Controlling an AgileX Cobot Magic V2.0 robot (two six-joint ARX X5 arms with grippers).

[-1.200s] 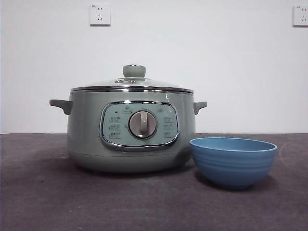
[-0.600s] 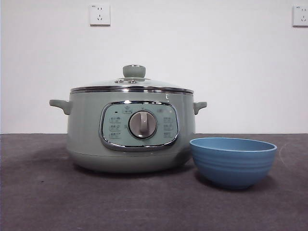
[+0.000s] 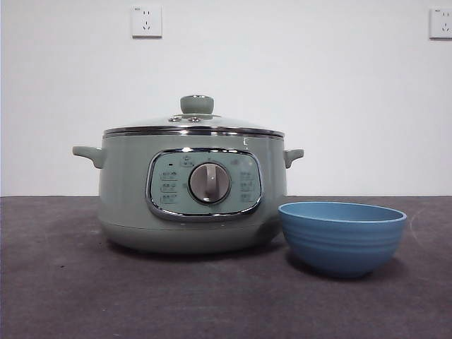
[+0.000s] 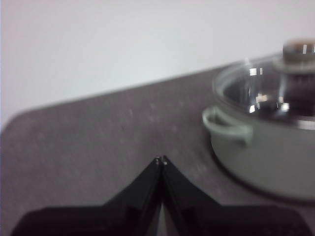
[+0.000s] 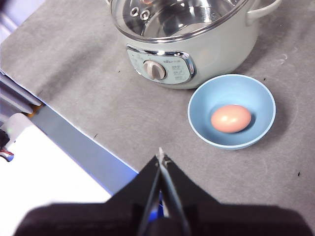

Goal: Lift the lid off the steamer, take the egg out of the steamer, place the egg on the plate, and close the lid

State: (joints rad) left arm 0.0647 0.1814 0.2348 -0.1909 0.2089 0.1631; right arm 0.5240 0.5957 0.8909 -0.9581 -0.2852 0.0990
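Observation:
The pale green steamer (image 3: 191, 191) stands on the dark table with its lid (image 3: 194, 126) on it, knob (image 3: 197, 104) up. It also shows in the left wrist view (image 4: 266, 147) and the right wrist view (image 5: 197, 44). The blue plate (image 3: 342, 236) stands right of the steamer. In the right wrist view the brown egg (image 5: 231, 118) lies inside the plate (image 5: 206, 98). My left gripper (image 4: 161, 160) is shut and empty, off to the side of the steamer's handle (image 4: 224, 127). My right gripper (image 5: 161, 156) is shut and empty, high above the table near its front edge.
The table's front edge and a blue strip (image 5: 83, 147) with white floor beyond show in the right wrist view. Two wall sockets (image 3: 146, 21) sit on the white wall behind. Neither arm shows in the front view.

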